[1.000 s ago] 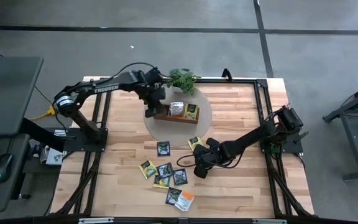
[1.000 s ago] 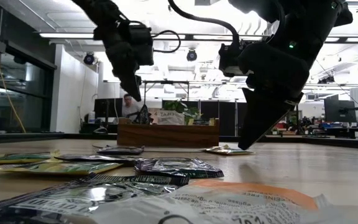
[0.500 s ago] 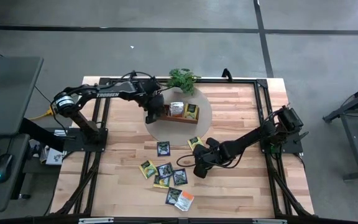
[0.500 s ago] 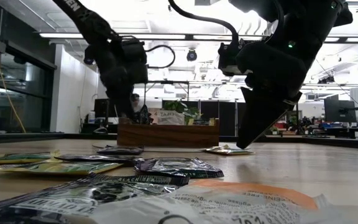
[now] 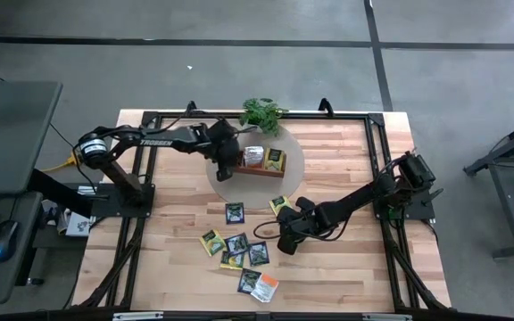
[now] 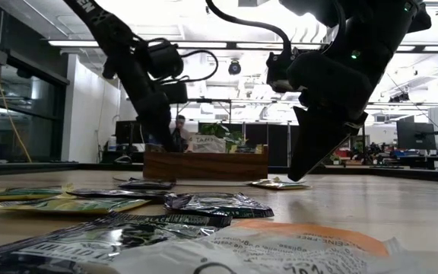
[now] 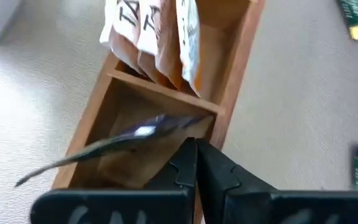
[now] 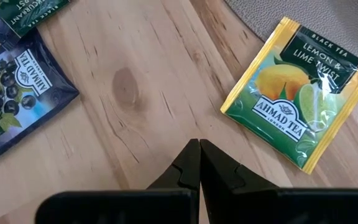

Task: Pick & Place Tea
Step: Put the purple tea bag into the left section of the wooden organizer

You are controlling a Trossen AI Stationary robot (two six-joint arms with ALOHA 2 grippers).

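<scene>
Dark sachet point(image 7: 123, 140) tilted in tray point(image 7: 232, 93) end compartment

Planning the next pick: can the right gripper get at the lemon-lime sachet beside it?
Probably yes: the lemon-lime sachet lies flat and uncovered on the table just past the shut right gripper, nothing between them; the fingers must open first.

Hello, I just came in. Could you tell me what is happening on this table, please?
Two robot arms are sorting tea sachets into a wooden tray. The left gripper is shut above the tray's end compartment, where a dark sachet lies tilted; the next compartment already holds orange sachets. The right gripper, shut and empty, is down at the table beside a lemon and lime sachet. More sachets lie loose on the table.
</scene>
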